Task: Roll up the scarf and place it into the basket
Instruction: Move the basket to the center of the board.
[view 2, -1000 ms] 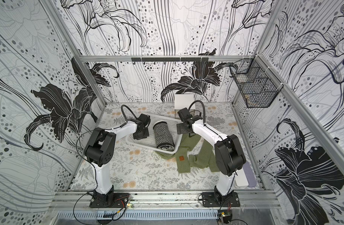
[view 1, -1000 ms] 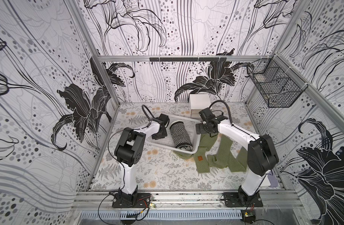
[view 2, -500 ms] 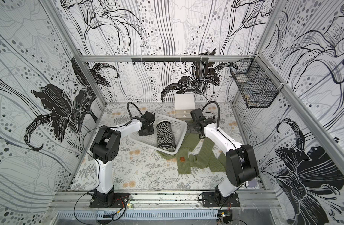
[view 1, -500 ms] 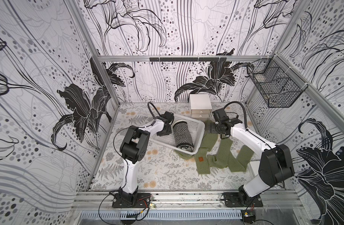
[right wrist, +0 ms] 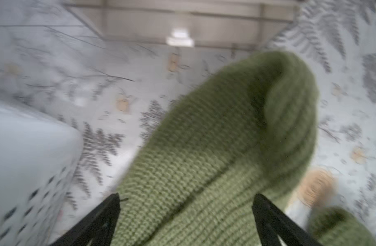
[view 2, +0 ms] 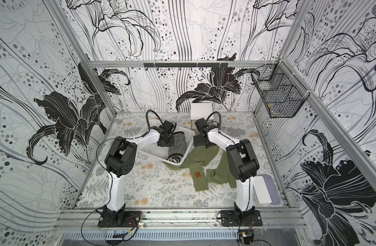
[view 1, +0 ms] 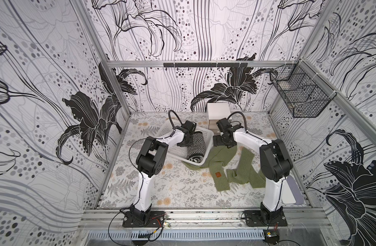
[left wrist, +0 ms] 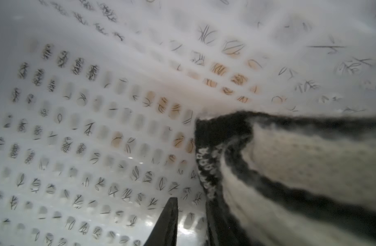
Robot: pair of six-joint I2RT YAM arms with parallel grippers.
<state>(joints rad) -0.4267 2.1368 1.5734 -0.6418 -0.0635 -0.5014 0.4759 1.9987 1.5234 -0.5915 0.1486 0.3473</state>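
Note:
The white perforated basket [view 1: 208, 147] [view 2: 188, 149] stands at the back middle of the table. A rolled black-and-white zigzag scarf [view 1: 196, 147] [view 2: 178, 147] [left wrist: 310, 161] lies inside it. My left gripper [view 1: 183, 141] [view 2: 164, 141] [left wrist: 191, 199] is down in the basket [left wrist: 76, 127] beside that roll, its jaws narrowly open with only the basket floor between them. A green knitted scarf [view 1: 220, 161] [view 2: 201, 161] [right wrist: 204, 149] lies unrolled on the table to the right of the basket. My right gripper [view 1: 222, 142] [view 2: 202, 141] [right wrist: 186, 196] hangs wide open over its far end, next to the basket's corner [right wrist: 23, 159].
A small white drawer unit [view 1: 218, 110] [view 2: 201, 109] stands against the back wall behind both grippers. A black wire mesh basket [view 1: 297, 95] [view 2: 276, 93] hangs on the right wall. A flat white lid on a grey pad [view 1: 289, 191] [view 2: 262, 191] lies at the front right.
My right gripper swung out to the right, then came back over the green scarf beside the basket. The basket shifted slightly left and back. The left gripper stayed beside the roll.

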